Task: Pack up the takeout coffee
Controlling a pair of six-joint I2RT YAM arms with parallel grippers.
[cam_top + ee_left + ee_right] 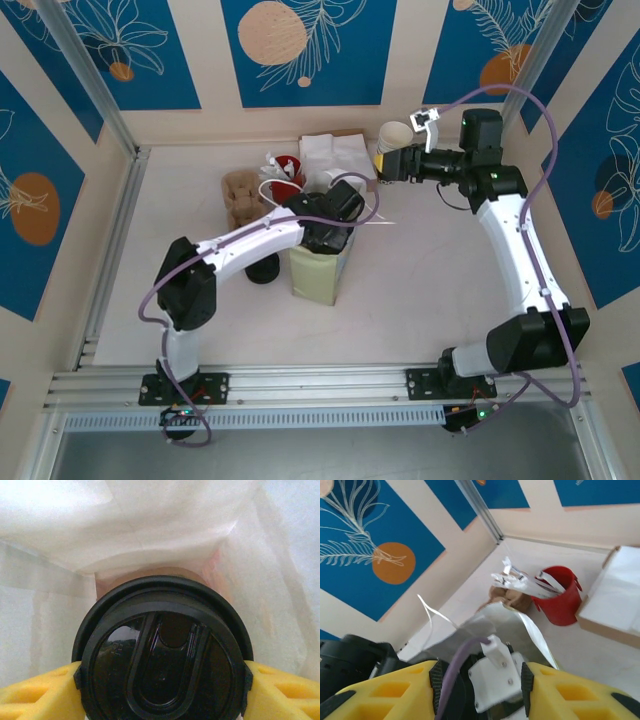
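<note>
Closing on the coffee cup [162, 645] at its black lid, I am bringing both yellow fingers of my left gripper [161, 682] against the rim, inside the white bag [150, 530]. My right gripper [479, 692] is hanging open, carrying nothing, beside the stack of cream cups [395, 135].

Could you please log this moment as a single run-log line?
left gripper: closing on takeout coffee | position: inside white bag | right gripper: open, empty

White arms [250, 238], purple cables [546, 150], yellow claws [479, 692]
</note>
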